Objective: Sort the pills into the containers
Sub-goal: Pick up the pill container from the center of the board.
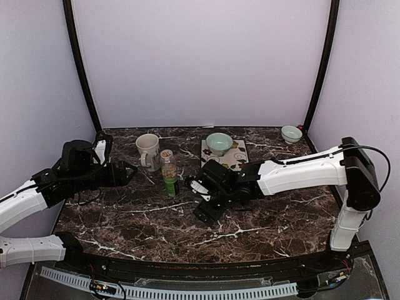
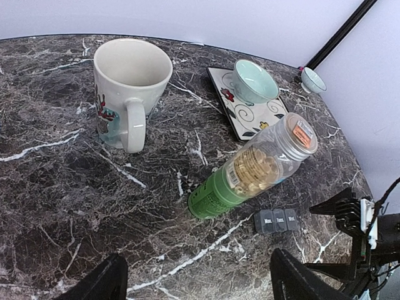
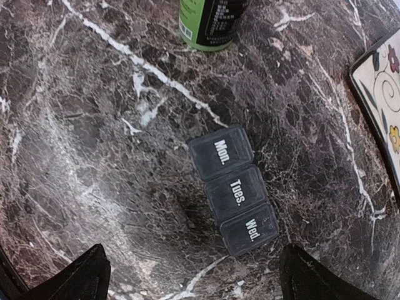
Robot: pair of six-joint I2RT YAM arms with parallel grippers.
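Right wrist, right gripper [image 3: 200, 278] spread wide, empty, above closed containers [image 3: 234, 187]

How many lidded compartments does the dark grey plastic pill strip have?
3. In the right wrist view they lie in one row: Mon. nearest the green-labelled bottle, Tues. in the middle, Wed. at the other end. None seems hidden.
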